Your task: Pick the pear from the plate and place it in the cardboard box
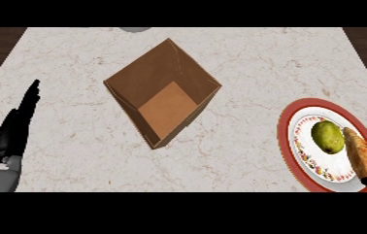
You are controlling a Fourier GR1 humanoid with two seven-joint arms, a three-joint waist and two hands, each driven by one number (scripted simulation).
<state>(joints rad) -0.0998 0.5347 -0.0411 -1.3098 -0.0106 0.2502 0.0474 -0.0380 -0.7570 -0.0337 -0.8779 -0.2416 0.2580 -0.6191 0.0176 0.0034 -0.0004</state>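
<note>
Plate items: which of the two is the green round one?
The pear, sitting toward the middle of the plate. The other item is orange-brown and elongated, lying along the plate's right side at the view's edge.

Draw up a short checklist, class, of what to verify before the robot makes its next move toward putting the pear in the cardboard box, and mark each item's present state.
1. Pear lies on the plate, uncovered from above: ok.
2. Cardboard box is open at the top, nothing seen inside: ok.
3. Orange-brown thing lies close beside the pear on its right, may hinder a grasp: not ok.
4. Left hand is open at the view's left edge, away from the box: ok.
5. Right hand ready near the plate: cannot tell, it is out of view.
</note>
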